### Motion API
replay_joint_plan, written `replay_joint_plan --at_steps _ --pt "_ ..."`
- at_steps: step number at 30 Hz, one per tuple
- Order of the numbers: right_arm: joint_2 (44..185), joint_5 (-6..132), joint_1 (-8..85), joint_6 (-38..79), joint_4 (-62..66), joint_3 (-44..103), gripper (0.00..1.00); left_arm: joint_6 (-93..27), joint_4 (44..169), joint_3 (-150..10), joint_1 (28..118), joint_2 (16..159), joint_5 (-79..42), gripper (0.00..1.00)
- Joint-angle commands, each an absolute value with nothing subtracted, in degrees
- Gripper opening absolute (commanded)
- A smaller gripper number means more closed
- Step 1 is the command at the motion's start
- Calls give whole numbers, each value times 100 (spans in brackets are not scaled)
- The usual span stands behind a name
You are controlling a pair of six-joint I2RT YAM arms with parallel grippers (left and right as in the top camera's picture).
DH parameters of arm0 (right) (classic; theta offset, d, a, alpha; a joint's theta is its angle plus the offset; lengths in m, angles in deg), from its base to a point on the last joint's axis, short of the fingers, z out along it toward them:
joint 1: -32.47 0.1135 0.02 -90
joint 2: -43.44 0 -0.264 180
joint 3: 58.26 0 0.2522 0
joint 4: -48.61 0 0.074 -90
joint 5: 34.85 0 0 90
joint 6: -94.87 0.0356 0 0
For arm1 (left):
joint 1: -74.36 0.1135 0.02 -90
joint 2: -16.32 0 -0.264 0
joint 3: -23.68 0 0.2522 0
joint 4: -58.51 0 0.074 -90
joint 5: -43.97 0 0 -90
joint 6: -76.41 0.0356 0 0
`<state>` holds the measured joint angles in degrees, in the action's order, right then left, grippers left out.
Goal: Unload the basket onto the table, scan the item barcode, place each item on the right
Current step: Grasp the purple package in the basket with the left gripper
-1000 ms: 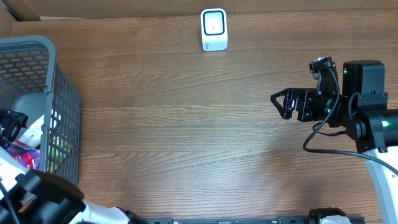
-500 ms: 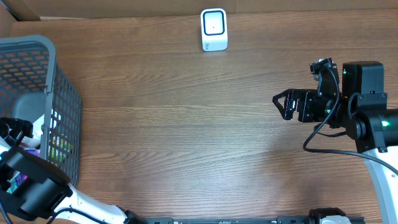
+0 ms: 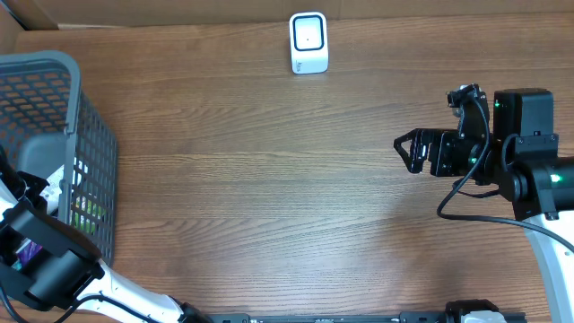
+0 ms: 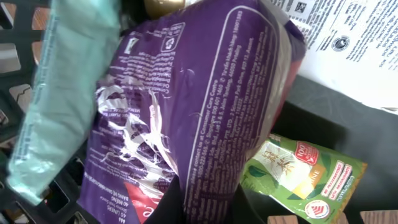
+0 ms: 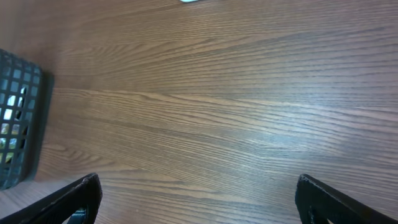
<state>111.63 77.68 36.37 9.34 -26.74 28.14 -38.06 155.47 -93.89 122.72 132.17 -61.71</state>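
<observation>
Start at the grey mesh basket (image 3: 90, 117), at the table's left edge. Your left gripper (image 4: 199, 208) is down inside it, jaws together on a fold of the purple pouch (image 4: 186, 106). The pouch is glossy, crinkled plastic with small white print in curved lines, a red patch at its lower end and bright glare on its creases. No barcode shows on the side facing the wrist camera. It lies in the basket between a pale teal packet (image 4: 56, 93) and a white printed pack (image 4: 348, 37), with a green sachet (image 4: 305, 177) just beside its lower edge.

Compared with a second ago, the left jaws have gone from wide apart to closed, and the left arm has shifted lower in the overhead view, covering more of the basket's near corner. Nothing else has moved.

To the right of the basket, the wood-grain table (image 3: 269, 179) is dark brown. The white scanner (image 3: 308, 42) stands upright at the far edge, well apart from the basket. Farthest from the basket, your right gripper (image 3: 405, 149) hovers over bare wood, fingers spread wide and holding nothing. A tan strip runs along beyond the table's far edge.
</observation>
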Motion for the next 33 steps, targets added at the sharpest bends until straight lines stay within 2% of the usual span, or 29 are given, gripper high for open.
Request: replay_joint_plan --at_steps 1,5,11,15,20,27,33 --pt "11228 7615 3657 888 -2678 2851 100 -3808 15678 -9518 12234 13283 -6103 4" --pt "11283 7617 3657 890 -2687 2851 100 -3830 16065 -10336 12204 13283 -5832 4" --pt "11303 7619 3657 890 -2684 2851 100 -3821 16882 -12403 12014 13280 -5539 4" --pt "11303 7617 3657 890 -2733 2851 100 -3454 16906 -13618 11721 13051 -5054 4" --pt "11303 7619 3657 892 -2763 2851 100 -3388 16891 -14567 11181 12603 -5039 4" --pt "11303 7617 3657 890 -2763 2851 100 -2735 16895 -15065 9614 11958 -4742 4" --pt "11303 7617 3657 890 -2763 2851 100 -2320 16906 -14917 7568 11954 -4818 4"
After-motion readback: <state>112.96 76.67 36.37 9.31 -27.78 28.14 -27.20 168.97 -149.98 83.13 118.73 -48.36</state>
